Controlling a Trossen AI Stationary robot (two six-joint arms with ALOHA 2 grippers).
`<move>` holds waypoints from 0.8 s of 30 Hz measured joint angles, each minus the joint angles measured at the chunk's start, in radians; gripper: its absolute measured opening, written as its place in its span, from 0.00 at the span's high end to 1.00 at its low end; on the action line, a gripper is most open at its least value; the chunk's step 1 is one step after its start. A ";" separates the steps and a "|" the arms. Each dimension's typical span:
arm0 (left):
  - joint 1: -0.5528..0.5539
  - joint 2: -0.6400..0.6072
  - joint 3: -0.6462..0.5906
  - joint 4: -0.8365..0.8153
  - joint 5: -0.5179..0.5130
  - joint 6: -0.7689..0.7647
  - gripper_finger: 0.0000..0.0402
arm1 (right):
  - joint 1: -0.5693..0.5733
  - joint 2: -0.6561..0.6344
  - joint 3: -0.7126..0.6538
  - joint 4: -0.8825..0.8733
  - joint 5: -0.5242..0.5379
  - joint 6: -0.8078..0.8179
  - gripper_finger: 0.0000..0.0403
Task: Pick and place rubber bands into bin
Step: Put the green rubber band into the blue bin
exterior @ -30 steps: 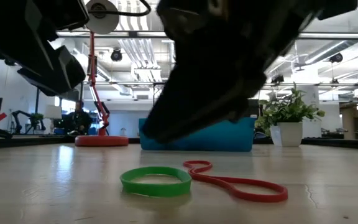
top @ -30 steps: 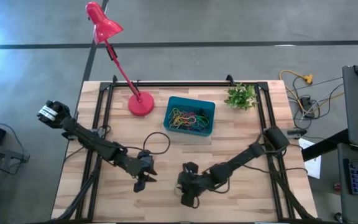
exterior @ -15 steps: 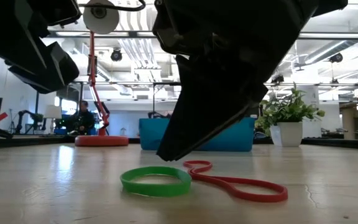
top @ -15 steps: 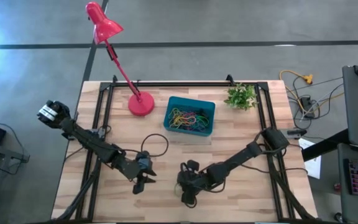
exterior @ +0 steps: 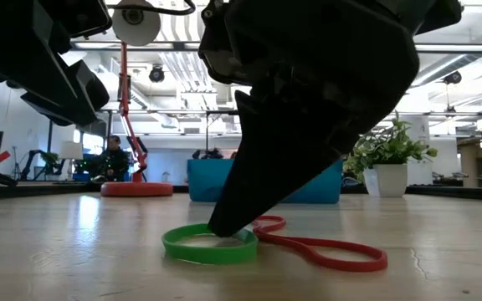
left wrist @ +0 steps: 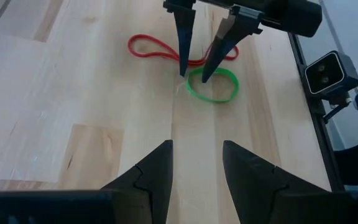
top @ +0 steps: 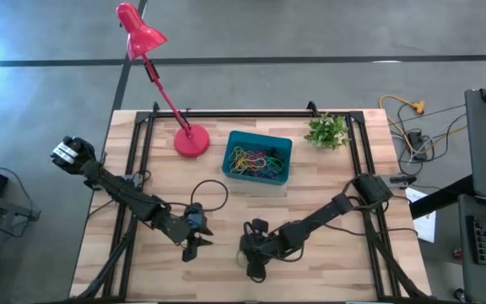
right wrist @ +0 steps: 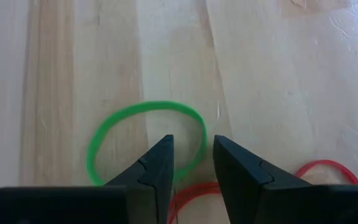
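Note:
A green rubber band (right wrist: 143,138) and a red rubber band (left wrist: 157,48) lie flat on the wooden table near its front edge, the red one touching the green. My right gripper (right wrist: 191,141) is open and down at the green band, one finger inside the loop and the other outside (left wrist: 193,74). My left gripper (left wrist: 196,163) (top: 194,245) is open and holds nothing, a little to the table's left of the bands. The teal bin (top: 257,158) at mid-back holds several coloured bands. My right gripper stands astride the green band's rim (right wrist: 199,149), one finger on each side of it. The fingers come steeply from above, slanting from the table's right, with their tips (exterior: 224,229) at table level. Whether they touch the band, I cannot tell. The band lies flat.
A red lamp stands with its round base (top: 191,141) left of the bin. A small potted plant (top: 327,131) sits at the back right. Black cables (top: 213,192) loop over the table behind my left arm. Bare wood lies between the bands and the bin.
My right gripper has sunk toward the table and tipped steeper, and its fingertips now reach the green band. Both bands lie where they were.

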 joint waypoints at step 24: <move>0.000 0.003 0.000 0.002 -0.047 -0.007 0.69 | -0.016 0.009 0.048 -0.039 0.044 -0.007 0.98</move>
